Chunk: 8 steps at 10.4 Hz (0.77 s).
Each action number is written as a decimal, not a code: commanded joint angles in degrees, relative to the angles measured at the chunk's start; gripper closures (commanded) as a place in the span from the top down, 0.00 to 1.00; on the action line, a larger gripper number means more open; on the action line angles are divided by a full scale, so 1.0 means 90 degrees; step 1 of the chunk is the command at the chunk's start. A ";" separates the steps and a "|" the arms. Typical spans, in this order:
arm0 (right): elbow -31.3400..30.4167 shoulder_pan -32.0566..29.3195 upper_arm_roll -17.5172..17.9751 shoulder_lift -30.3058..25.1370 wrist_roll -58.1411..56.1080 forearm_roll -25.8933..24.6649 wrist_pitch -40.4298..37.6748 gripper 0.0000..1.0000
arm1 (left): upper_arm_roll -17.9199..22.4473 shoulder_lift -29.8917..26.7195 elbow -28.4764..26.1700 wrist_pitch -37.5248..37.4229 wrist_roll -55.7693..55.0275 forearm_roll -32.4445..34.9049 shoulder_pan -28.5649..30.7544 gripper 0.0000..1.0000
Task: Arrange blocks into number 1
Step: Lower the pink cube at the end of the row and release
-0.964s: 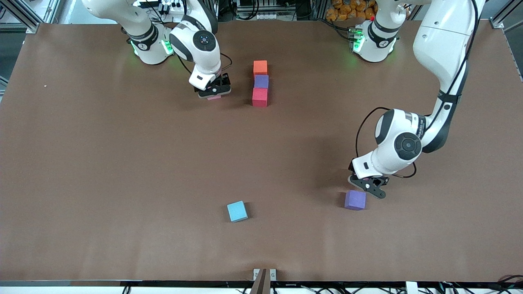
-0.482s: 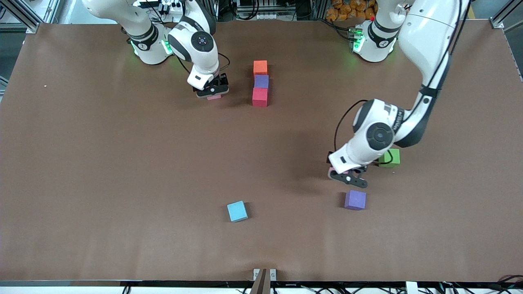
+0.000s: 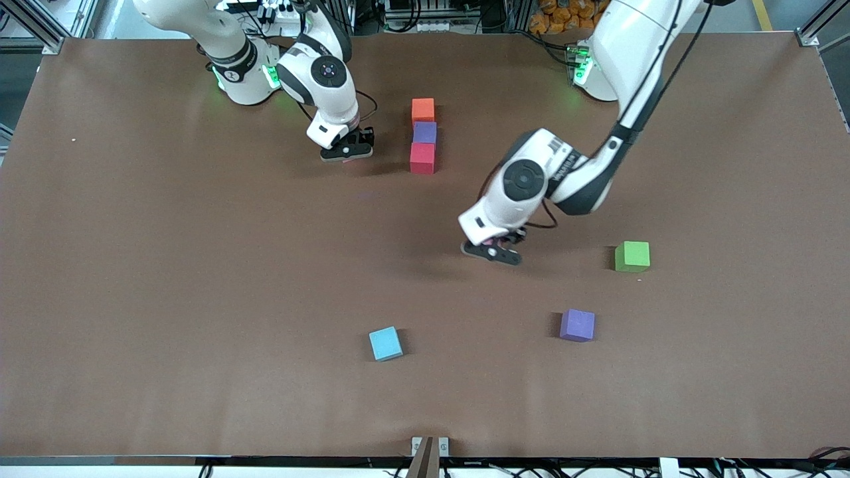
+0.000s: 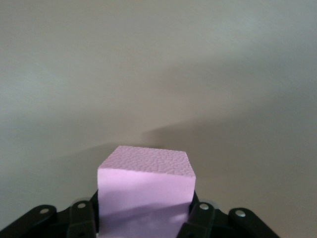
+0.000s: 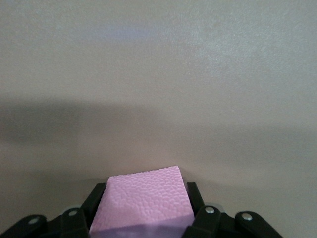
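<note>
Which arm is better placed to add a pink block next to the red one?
Probably right: right gripper sits low around a pink block near the red block; left gripper holds a second pink block aloft.

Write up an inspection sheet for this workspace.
Surface: brown table, bare between items.
Job's things: orange block, purple block, red block in a touching column; one pink block in the left gripper, the other pink block in the right.
Clutter: blue cube, second purple cube, green cube.
Grippers: left gripper mid-table; right gripper beside the column.
Cables: black loops at both wrists.
Surroundings: frame, equipment along the base edge.
</note>
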 commanded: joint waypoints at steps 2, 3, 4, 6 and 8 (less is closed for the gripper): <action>-0.0150 0.0017 0.0041 -0.0147 0.0131 0.0028 0.0086 0.62 | -0.0576 0.0047 -0.0169 -0.0039 -0.1242 -0.0051 -0.0195 0.00; -0.0150 -0.0032 0.0041 -0.0215 0.0130 0.0028 0.0028 0.61 | -0.0742 0.0115 -0.0169 -0.0039 -0.1565 -0.0051 -0.0205 0.00; -0.0208 -0.0090 0.0041 -0.0400 0.0121 0.0028 -0.0021 0.60 | -0.0792 0.0145 -0.0159 -0.0019 -0.1868 -0.0051 -0.0321 0.00; -0.0325 -0.0373 0.0041 -0.0936 0.0091 0.0028 -0.0265 0.60 | -0.0812 0.0232 -0.0150 0.0000 -0.2425 -0.0051 -0.0487 0.00; -0.0326 -0.0714 0.0041 -0.1366 0.0072 0.0028 -0.0567 0.60 | -0.0812 0.0388 -0.0072 0.0058 -0.2884 -0.0041 -0.0664 0.00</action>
